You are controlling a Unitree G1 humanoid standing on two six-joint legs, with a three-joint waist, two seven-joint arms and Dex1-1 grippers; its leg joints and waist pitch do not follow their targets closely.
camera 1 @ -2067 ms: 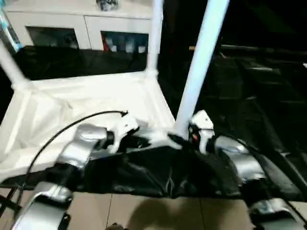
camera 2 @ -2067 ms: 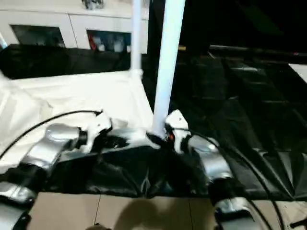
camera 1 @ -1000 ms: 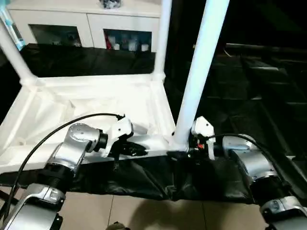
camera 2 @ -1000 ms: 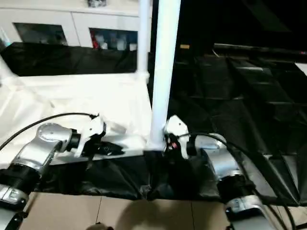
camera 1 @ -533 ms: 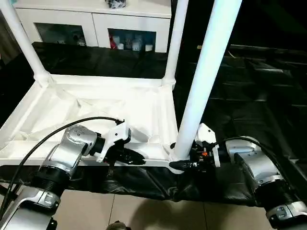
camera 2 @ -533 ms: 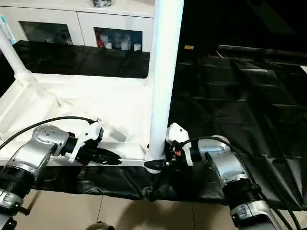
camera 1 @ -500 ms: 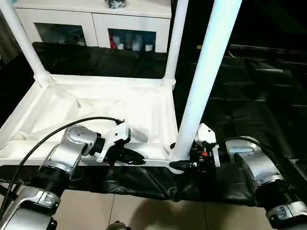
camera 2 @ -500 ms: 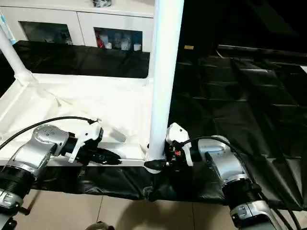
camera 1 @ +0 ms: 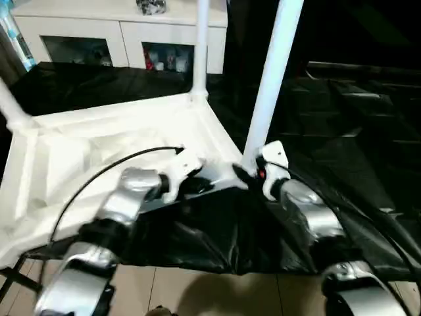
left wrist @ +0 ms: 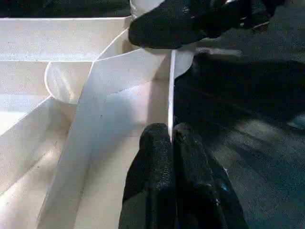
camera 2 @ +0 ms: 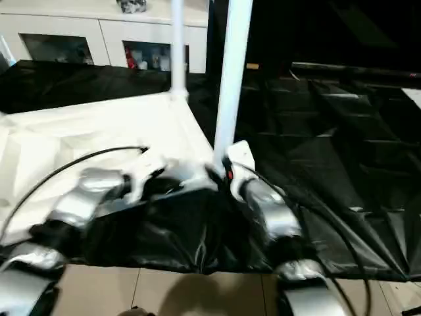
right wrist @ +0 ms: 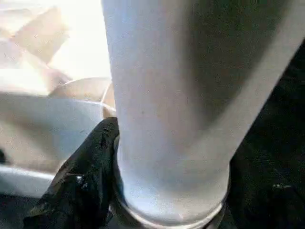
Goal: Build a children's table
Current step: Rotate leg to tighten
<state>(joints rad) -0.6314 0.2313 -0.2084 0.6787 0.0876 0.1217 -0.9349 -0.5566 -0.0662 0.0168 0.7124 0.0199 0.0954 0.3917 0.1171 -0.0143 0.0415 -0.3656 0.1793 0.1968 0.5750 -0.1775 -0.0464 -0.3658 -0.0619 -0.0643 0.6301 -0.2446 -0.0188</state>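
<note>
You are working on the children's table [camera 1: 125, 141], which is lying upside down on black sheeting [camera 1: 342, 125], its rimmed underside facing up and its legs pointing to the ceiling. The near leg [camera 1: 270, 85] is standing in the corner socket closest to you, a second leg [camera 1: 199, 46] is rising from the far corner, and a third [camera 1: 12, 105] is showing at the left edge. Your right gripper [camera 1: 245, 176] is wrapping the near leg just above its flared foot; in the right wrist view one black finger [right wrist: 86, 176] is lying against the tube, so you are holding the leg in a fairly wide grasp. Your left gripper [left wrist: 170, 143] is pinched nearly closed on the thin edge of the table's rim [left wrist: 169, 95], right beside that socket, steadying the top. To do this step well, I judge you should be keeping the leg square to the underside and pressing straight down along its axis, since a tilted tube would likely bind in the socket. Keep the rim pinned firmly, because the light plastic top looks likely to slide on the slick sheeting. Whether the foot is fully seated is hard to tell. Beyond the sheeting, a white cabinet [camera 1: 118, 33] with glass doors is standing against the wall.
</note>
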